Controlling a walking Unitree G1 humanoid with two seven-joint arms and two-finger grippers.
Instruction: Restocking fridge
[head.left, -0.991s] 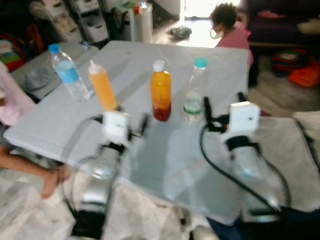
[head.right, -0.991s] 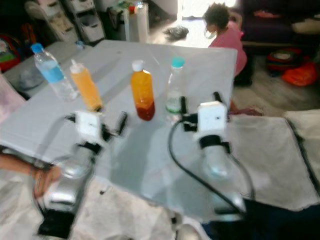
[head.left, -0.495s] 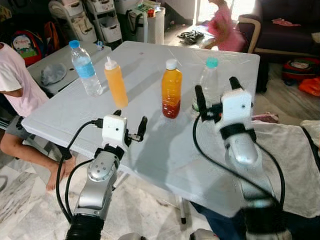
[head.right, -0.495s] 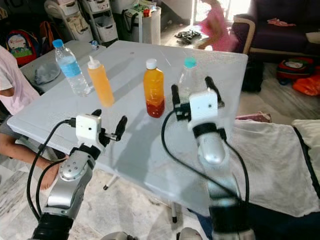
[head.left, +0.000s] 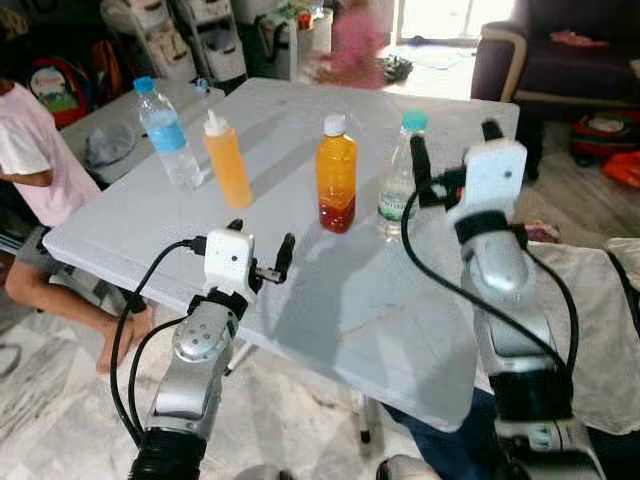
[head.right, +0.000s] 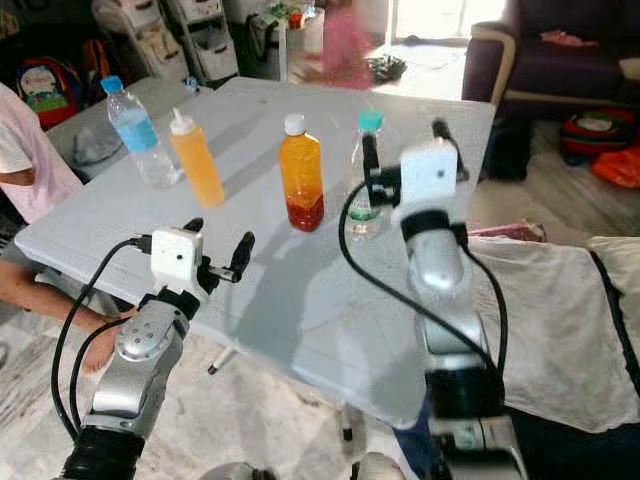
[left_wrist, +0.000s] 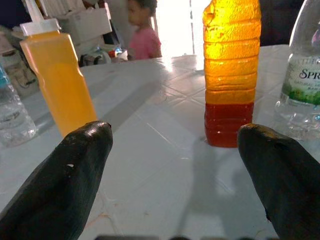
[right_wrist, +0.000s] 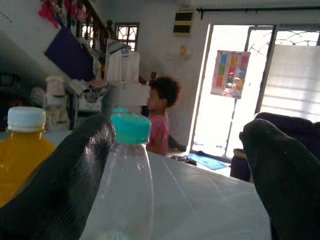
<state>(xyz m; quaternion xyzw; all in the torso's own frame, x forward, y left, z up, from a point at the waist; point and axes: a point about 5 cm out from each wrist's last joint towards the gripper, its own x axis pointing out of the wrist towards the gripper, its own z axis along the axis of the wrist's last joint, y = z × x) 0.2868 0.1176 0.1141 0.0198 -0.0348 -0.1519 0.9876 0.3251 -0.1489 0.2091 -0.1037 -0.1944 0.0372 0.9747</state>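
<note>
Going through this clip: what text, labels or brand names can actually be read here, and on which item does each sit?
"SPR", cut off by the frame edge: on the green label of the clear bottle.
Blue label on the water bottle: too small to read.
Poster by the doorway: coloured blocks, blurred, unreadable.

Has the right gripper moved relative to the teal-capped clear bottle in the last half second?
Yes. The right gripper has risen and gone forward: its left finger is now in front of the teal-capped clear bottle's neck, nearer the cap, not its lower body.
</note>
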